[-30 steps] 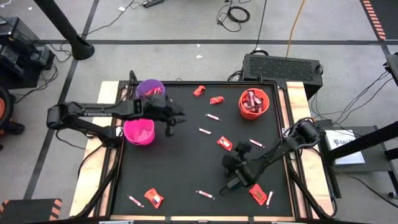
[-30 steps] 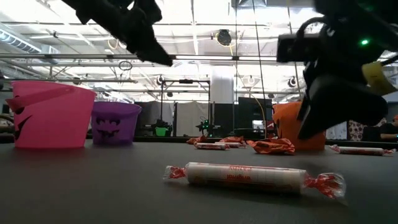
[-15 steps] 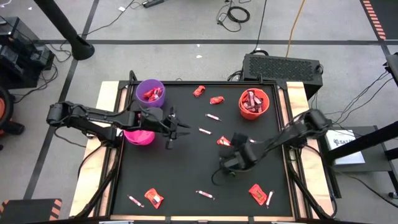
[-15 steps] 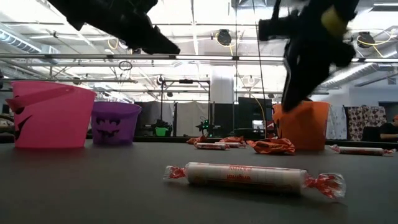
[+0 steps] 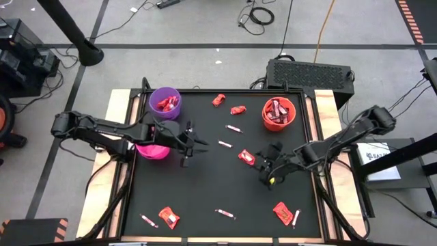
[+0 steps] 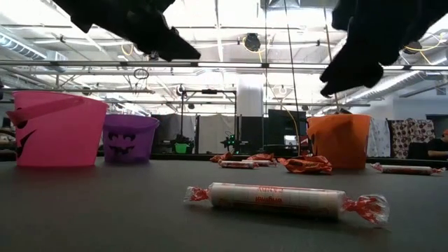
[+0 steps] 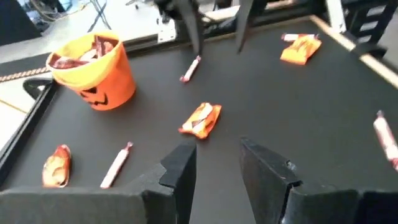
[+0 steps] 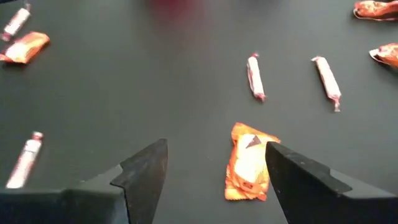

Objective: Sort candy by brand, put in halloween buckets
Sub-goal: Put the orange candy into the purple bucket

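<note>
Three buckets stand on the black mat: purple (image 5: 165,101) and pink (image 5: 152,147) at the left, orange (image 5: 278,113) at the far right with brown-red bars inside. Red packets and thin sticks lie scattered. My right gripper (image 5: 268,172) (image 8: 217,163) hovers open beside the middle red packet (image 5: 246,157) (image 8: 249,168), which lies flat on the mat ahead of its fingers. My left gripper (image 5: 191,149) (image 7: 214,165) hangs open above the mat, just right of the pink bucket, and faces that same packet (image 7: 201,119). Neither gripper holds anything.
Two packets (image 5: 218,100) (image 5: 237,109) lie at the far edge and two (image 5: 168,216) (image 5: 283,212) near the near edge. Sticks lie mid-mat (image 5: 233,128) (image 5: 224,143) and along the near edge (image 5: 224,214) (image 5: 149,220) (image 5: 295,217). A stick and the middle red packet lie between the grippers.
My right gripper has risen and swung from low by the mat's near edge back toward the far right, ending beside the middle red packet. My left gripper moved a little toward the near edge, away from the purple bucket, then held still. No candy has moved.
</note>
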Controlling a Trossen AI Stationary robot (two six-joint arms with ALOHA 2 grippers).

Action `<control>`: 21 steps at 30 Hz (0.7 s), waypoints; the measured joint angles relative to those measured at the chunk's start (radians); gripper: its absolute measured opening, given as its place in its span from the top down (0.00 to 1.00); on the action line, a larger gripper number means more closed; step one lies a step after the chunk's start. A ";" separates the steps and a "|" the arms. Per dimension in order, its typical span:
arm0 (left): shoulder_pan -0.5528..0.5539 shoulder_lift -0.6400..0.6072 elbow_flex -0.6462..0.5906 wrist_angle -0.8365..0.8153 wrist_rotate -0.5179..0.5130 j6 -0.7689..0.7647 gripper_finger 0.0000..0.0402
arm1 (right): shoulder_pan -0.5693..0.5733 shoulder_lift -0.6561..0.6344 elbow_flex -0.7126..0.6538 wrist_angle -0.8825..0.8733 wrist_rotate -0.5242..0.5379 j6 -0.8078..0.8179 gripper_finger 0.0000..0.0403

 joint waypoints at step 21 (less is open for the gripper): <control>-0.081 0.284 -0.182 0.803 0.018 -0.059 0.68 | -0.067 0.147 -0.025 0.016 0.026 -0.025 0.35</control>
